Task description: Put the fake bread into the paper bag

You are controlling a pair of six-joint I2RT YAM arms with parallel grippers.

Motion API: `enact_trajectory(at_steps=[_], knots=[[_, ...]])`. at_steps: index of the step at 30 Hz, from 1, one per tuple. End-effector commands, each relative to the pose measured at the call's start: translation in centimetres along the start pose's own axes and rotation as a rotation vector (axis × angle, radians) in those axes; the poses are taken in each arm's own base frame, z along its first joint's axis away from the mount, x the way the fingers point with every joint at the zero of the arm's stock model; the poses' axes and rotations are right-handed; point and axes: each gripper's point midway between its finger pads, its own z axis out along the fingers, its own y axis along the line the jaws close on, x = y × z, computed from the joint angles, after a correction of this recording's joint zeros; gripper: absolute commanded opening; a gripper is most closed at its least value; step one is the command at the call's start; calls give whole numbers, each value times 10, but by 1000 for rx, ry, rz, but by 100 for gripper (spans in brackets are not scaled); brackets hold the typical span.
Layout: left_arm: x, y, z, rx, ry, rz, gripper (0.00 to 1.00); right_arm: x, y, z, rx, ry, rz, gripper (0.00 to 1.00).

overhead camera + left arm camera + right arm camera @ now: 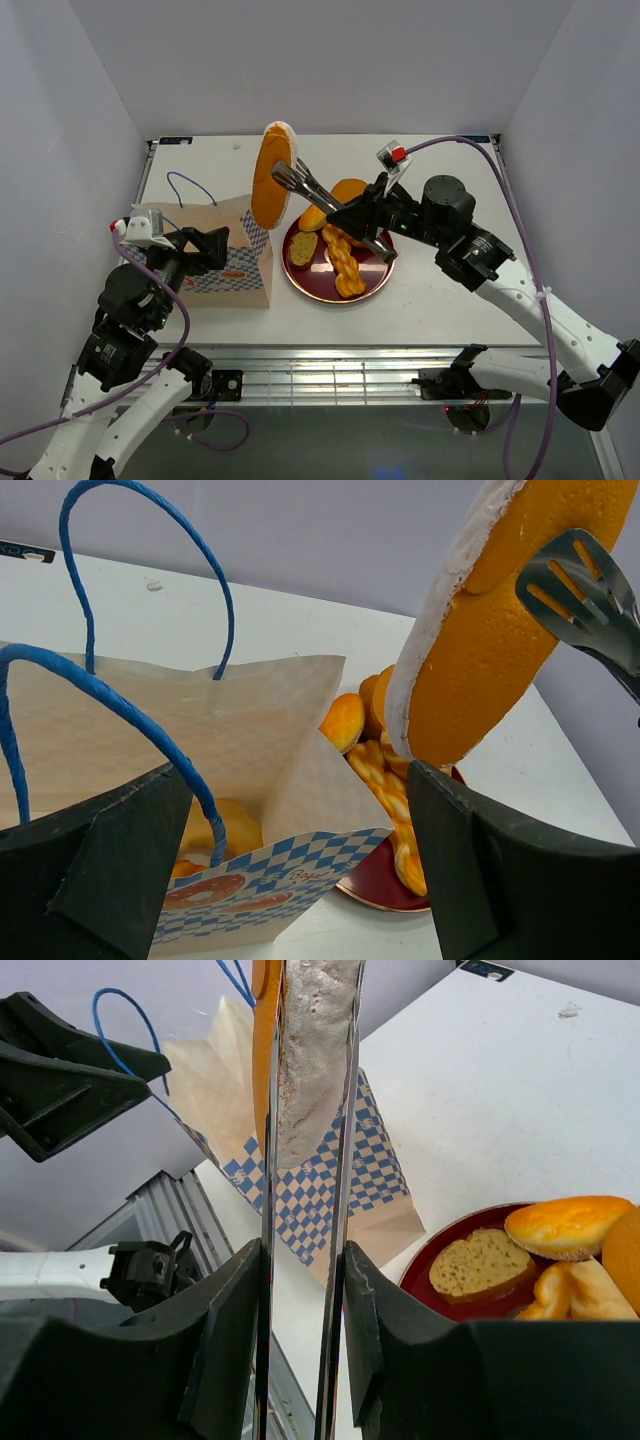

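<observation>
My right gripper (368,222) (302,1260) is shut on metal tongs (305,183) (580,585) (338,1190). The tongs pinch a long oval loaf (270,185) (480,650) (310,1050) held upright in the air above the right edge of the paper bag (235,268) (250,730) (325,1185). The bag stands open with bread pieces (225,830) inside. My left gripper (213,246) (300,825) is open, its fingers spread on either side of the bag's near edge. A braided stick (343,262), a slice (303,248) (485,1265) and a bun (348,190) (565,1225) lie on the plate.
The dark red round plate (303,283) (400,892) (420,1265) sits just right of the bag. The bag's blue cord handles (190,186) (150,540) stand up over its mouth. White walls close in the table on three sides.
</observation>
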Motion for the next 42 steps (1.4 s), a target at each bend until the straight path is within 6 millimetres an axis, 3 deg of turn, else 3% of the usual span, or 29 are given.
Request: enact_trajectory(at_steps=[1, 8, 12, 19, 29, 34, 42], knots=[[-15, -2, -7, 5, -37, -18, 97, -58, 34, 3, -120, -163, -93, 37], [-15, 0, -9, 0, -45, -26, 96, -67, 56, 30, -175, -172, -141, 37], [-19, 1, -13, -1, -60, -32, 96, -63, 71, 49, -205, -169, -194, 38], [-24, 4, -18, -9, -82, -25, 96, -42, 71, 77, -218, -137, -229, 39], [-22, 6, -17, -16, -74, -13, 96, -19, 62, 92, -210, -85, -260, 43], [-20, 8, -14, -36, -60, 7, 96, -7, 61, 98, -217, -44, -257, 54], [-23, 8, -15, -36, -69, 10, 96, -5, 65, 98, -234, -36, -250, 58]])
